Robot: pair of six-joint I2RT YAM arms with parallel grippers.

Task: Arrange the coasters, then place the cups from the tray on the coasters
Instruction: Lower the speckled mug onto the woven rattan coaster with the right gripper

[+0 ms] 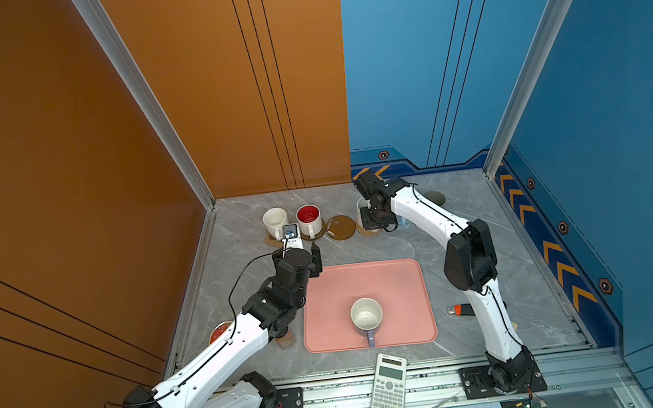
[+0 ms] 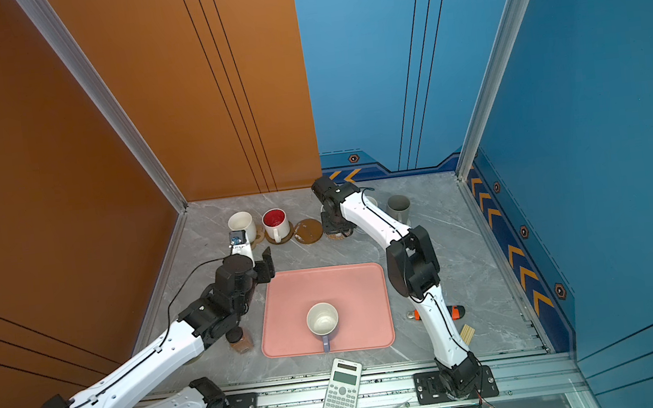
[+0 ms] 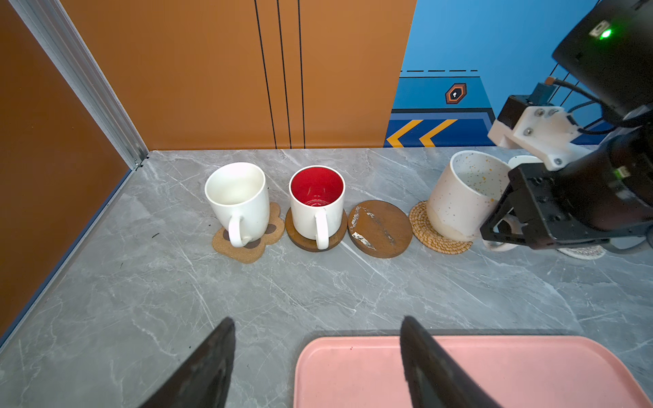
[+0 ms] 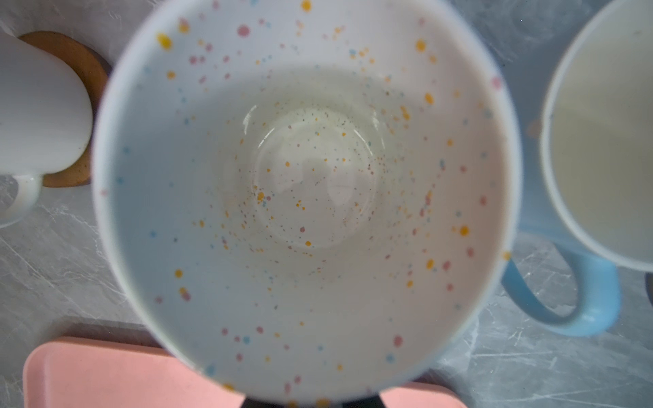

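Nearest the rail: log a calculator (image 1: pixel 388 392), no part of the job.

Next back: find the tray (image 1: pixel 400 276) bare but for one lavender mug (image 1: pixel 367 317), upright, handle toward the rail. Place the left gripper (image 3: pixel 318 321) over the table by the tray's far left corner, fingers spread wide, nothing between them.

Farther back, count the coaster row near the rear wall, from the left:
- white mug (image 3: pixel 240 197) on the paw coaster (image 3: pixel 247 252)
- red-inside mug (image 3: pixel 316 212) on a brown disc (image 3: pixel 300 243)
- second brown disc (image 3: pixel 380 229) just beside it, bare
- speckled cream mug (image 3: pixel 463 197) tilted, base only partly down on the rattan coaster (image 3: pixel 434 240), pinched by the right gripper (image 3: pixel 505 226) with jaws nearly closed; cannot tell the exact grip spot, hidden behind the gripper body
- light blue mug (image 4: pixel 600 141) just beyond, with a whitish woven coaster (image 3: pixel 583 252) peeping out below the gripper
- grey mug (image 2: pixel 398 205) farthest right; cannot tell what lies under it

Judge the arranging not yet done as far as visible, two mugs clearly seated, two more likely so. Reckon the speckled one not yet level or released. Expect the lavender mug last, probably onto the bare disc.
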